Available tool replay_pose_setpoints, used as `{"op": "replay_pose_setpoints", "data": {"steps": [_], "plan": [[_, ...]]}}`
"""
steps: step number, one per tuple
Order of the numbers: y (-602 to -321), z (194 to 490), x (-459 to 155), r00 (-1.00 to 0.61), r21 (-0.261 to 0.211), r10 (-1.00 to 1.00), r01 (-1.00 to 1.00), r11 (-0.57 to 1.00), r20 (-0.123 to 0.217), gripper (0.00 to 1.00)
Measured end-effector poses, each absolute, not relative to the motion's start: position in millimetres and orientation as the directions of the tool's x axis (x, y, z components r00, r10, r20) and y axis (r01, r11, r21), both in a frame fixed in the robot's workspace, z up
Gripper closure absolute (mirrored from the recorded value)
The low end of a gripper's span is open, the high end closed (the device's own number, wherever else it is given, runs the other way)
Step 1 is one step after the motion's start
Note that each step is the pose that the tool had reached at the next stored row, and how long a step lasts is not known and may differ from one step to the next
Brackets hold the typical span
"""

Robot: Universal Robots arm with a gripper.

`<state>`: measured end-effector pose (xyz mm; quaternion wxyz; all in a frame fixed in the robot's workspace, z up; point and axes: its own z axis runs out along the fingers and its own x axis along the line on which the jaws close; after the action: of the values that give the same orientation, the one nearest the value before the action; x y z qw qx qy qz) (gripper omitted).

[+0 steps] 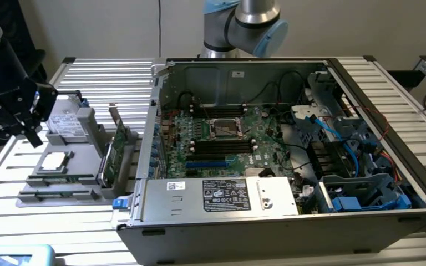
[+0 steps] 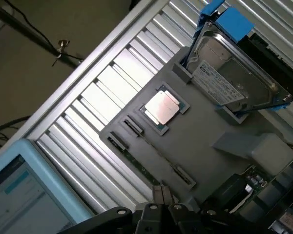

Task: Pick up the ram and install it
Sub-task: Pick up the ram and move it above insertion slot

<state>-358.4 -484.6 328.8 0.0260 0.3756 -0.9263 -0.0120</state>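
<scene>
The hand hangs over the grey tray, its fingers pressed together with nothing between them. In the wrist view the fingertips are above the tray's edge, close to one end of the slotted holders.

The ram is in the tray, standing on its long edge in a pair of those holders, just beside the processor chip. A second stick stands parallel to it, one row further toward the tray's outer edge. The hand touches neither stick.

The processor chip lies flat in a shallow square recess near the middle of the tray. Beyond it, at the tray's far end from the sticks, a hard drive leans tilted in its cradle, with a blue bracket showing in the wrist view. A green expansion card stands upright along the side of the tray that faces the computer case.

The case lies open on its side just beside the tray, on the exterior view's right. Its motherboard faces up, with black memory slots on both sides of the processor socket.

Tray and case both rest on a slatted metal desk. A light blue device with a screen sits near the desk's edge past the sticks' side of the tray.
</scene>
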Motion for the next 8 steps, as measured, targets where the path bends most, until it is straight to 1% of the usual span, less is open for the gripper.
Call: {"op": "replay_pose_setpoints", "data": {"steps": [8], "plan": [[-484.6,328.5,-358.4,-0.609,0.041,-0.793,-0.792,0.610,0.039,0.89]]}}
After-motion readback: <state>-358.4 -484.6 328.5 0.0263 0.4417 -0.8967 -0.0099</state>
